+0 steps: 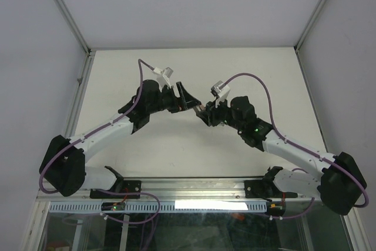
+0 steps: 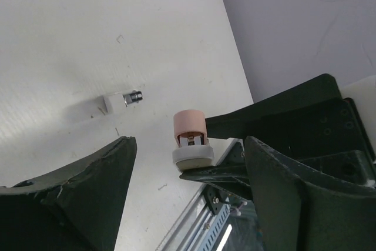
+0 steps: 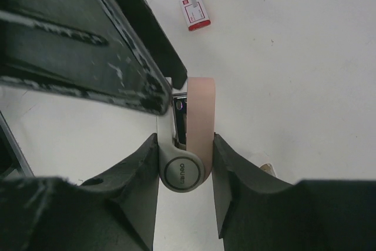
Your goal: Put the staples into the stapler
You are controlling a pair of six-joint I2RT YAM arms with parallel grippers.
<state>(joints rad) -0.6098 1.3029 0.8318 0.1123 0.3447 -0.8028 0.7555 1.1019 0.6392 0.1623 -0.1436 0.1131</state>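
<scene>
Bright, even light leaves soft shadows on the white table (image 1: 194, 69); the near right fingers (image 3: 135, 171) look slightly blurred.

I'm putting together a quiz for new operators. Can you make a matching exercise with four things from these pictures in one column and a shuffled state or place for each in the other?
1. stapler
2. red-and-white box
3. left gripper
4. right gripper

A. open, holding nothing
B. pink, pinched between two fingers
C. shut on the stapler
D. lying flat on the table

Pairs: 1-B, 2-D, 3-A, 4-C
</scene>
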